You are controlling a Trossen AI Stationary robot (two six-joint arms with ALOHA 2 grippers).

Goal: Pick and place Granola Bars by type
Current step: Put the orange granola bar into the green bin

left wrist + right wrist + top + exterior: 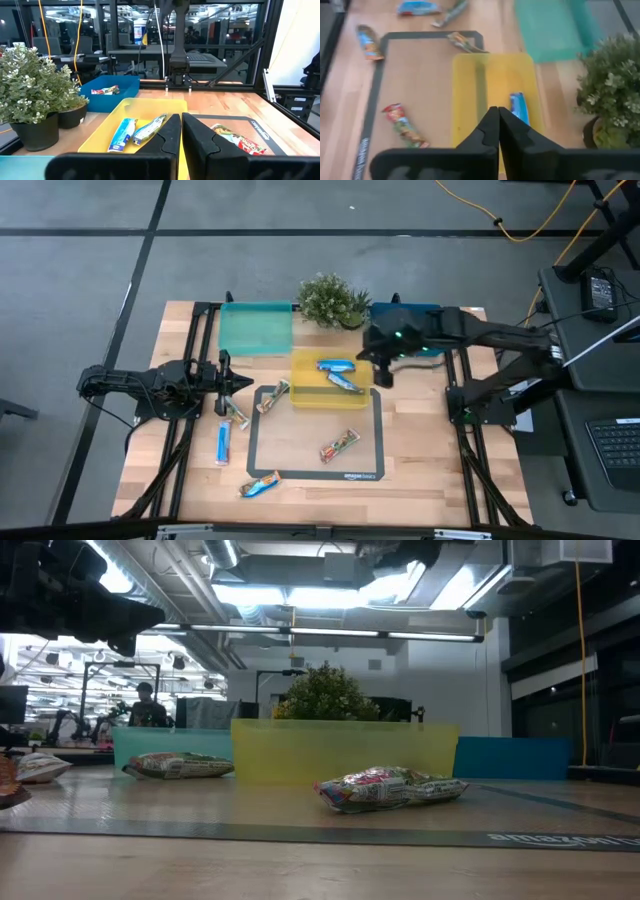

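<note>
Two blue foil Granola Bars (338, 372) are lying in the yellow tray (305, 395); the right tool (381, 374) is hovering above, fingers together, empty.

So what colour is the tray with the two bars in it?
Translucent yellow tray, holding two blue-wrapped bars; clearest in the high view.

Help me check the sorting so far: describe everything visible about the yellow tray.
The yellow tray is a shallow rectangular bin of translucent yellow plastic with low upright walls, sitting flat on the wooden table at the mat's far edge, between the teal tray and the blue tray. Two blue-wrapped bars lie inside. The right gripper hangs over its right side, jaws shut and empty.
</note>
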